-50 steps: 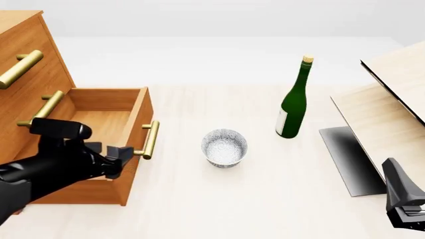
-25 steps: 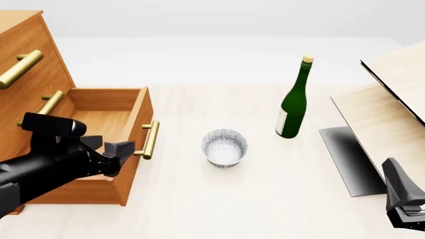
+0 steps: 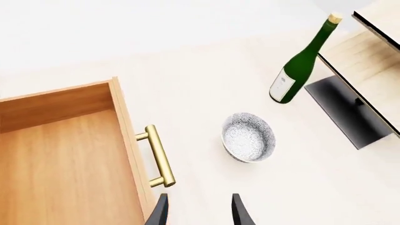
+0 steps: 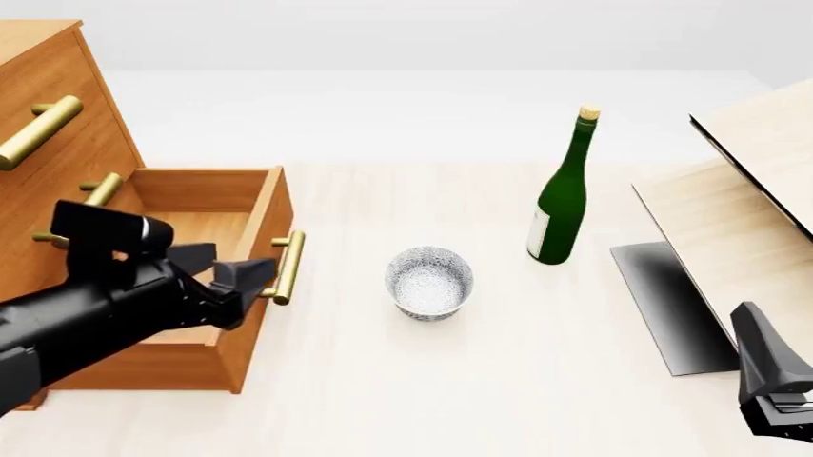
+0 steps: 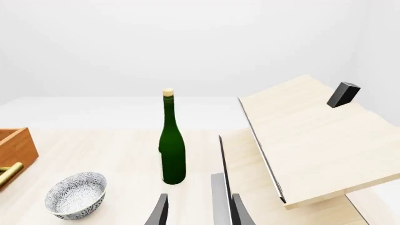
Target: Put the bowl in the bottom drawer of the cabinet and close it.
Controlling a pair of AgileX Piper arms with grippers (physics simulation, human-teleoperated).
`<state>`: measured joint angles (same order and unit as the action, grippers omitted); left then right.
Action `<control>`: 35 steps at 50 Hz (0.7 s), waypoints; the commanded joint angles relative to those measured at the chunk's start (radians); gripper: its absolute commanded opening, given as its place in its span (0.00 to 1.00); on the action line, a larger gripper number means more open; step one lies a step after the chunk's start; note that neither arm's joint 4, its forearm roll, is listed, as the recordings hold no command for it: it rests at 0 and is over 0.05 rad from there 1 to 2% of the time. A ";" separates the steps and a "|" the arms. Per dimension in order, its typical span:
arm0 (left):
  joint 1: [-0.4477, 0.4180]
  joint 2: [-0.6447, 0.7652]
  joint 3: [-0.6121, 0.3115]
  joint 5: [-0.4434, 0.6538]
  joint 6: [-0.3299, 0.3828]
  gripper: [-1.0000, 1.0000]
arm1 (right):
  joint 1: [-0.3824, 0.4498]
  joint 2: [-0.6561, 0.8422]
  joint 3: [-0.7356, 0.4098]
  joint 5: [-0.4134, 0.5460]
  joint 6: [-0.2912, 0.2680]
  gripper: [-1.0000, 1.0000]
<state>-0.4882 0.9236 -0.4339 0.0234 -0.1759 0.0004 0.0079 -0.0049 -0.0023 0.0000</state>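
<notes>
Table (image 4: 534, 381): bottom drawer (image 3: 56, 168) interior bare, left-wrist only.

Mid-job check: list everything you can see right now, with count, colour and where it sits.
bowl: one, white with grey-blue speckle, on the table, right of the open drawer.
bottom drawer: one, orange-brown, brass handle, pulled open, nothing visible inside.
cabinet: one, orange-brown, far left.
bottle: one, green, upright, beyond the bowl to its right.
pale wood boards: tilted, right edge.
left gripper: black, open, over the drawer's front.
right gripper: black, open, low right.
</notes>
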 commanded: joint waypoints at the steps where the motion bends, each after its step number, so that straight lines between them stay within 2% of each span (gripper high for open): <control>1: -0.039 -0.004 -0.019 -0.030 -0.021 1.00 | 0.000 -0.001 0.001 0.000 0.000 1.00; 35: -0.130 0.126 -0.076 -0.169 -0.081 1.00 | 0.000 -0.001 0.001 0.000 0.000 1.00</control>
<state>-0.6017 1.0243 -0.4910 -0.1030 -0.2275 0.0004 0.0079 -0.0049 -0.0023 0.0000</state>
